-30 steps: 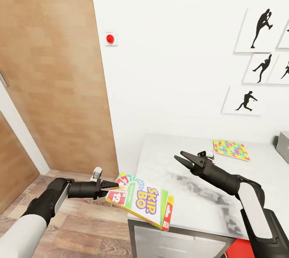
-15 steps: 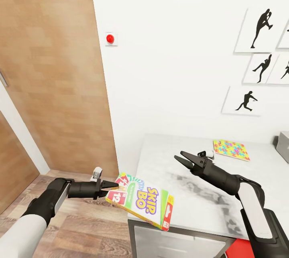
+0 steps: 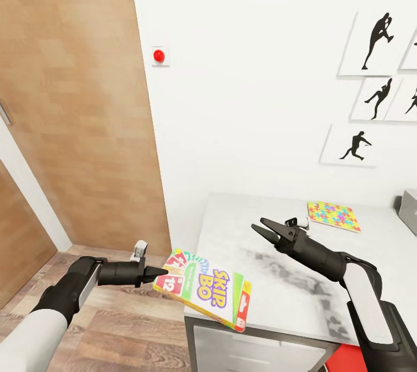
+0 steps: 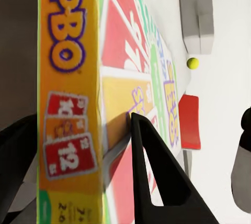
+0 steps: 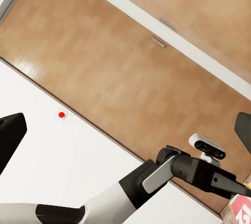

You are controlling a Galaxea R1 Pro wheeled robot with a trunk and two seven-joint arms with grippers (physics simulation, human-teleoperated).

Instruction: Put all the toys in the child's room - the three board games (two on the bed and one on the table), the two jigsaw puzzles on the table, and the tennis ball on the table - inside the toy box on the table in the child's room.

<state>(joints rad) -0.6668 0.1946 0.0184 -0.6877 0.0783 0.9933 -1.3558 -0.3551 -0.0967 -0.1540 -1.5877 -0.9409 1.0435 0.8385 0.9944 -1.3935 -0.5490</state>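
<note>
While the left gripper [image 3: 157,271] clamps a corner of the Skip-Bo board game [image 3: 207,295], box overhanging the table [image 3: 278,279] near edge, right gripper [image 3: 262,227] hovers above the tabletop, fingers apart; jigsaw puzzle [image 3: 333,216] near the wall

Head view downward over table [image 3: 278,279]; left wrist close on board game [image 4: 68,104], shared.
</note>
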